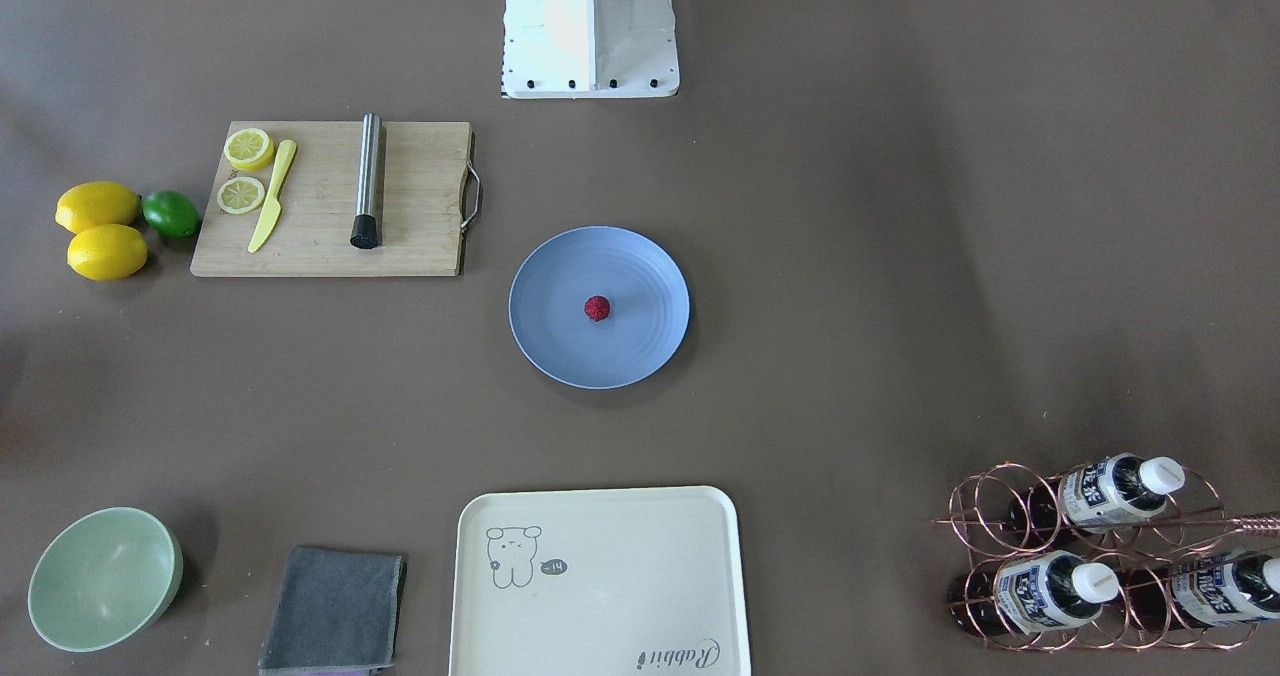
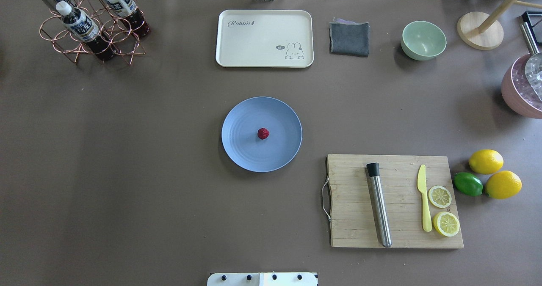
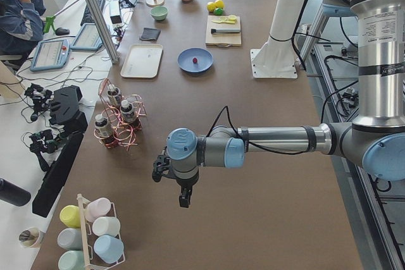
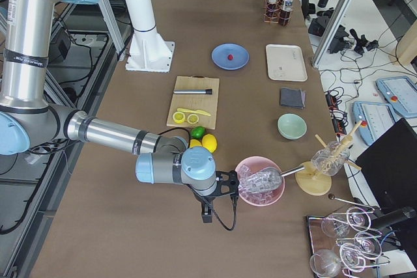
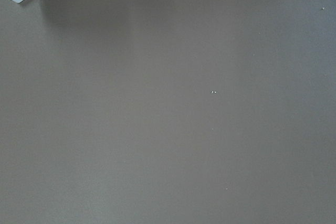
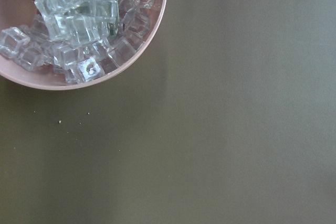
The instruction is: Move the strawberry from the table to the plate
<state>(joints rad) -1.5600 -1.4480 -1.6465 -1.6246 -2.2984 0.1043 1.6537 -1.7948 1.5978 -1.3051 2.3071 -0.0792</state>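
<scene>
The small dark-red strawberry [image 1: 597, 308] [image 2: 263, 133] lies in the middle of the round blue-grey plate [image 1: 555, 286] [image 2: 241, 148], which sits at the centre of the brown table [image 1: 900, 256]. No arm is near the plate. My left gripper [image 3: 183, 200] hangs over the bare table end on my left, far from the plate [image 3: 187, 64]. My right gripper [image 4: 207, 215] hangs over the opposite end, beside a pink bowl. Both grippers show only in the side views, so I cannot tell whether they are open or shut.
A wooden cutting board [image 2: 398, 231] carries a steel rod, a yellow knife and lemon slices; two lemons and a lime [image 2: 468, 183] lie beside it. A cream tray [image 2: 264, 38], grey cloth, green bowl [image 2: 423, 39], bottle rack [image 2: 91, 28] and ice-filled pink bowl [image 4: 260, 180] stand around. A person [image 3: 19, 11] sits at a desk.
</scene>
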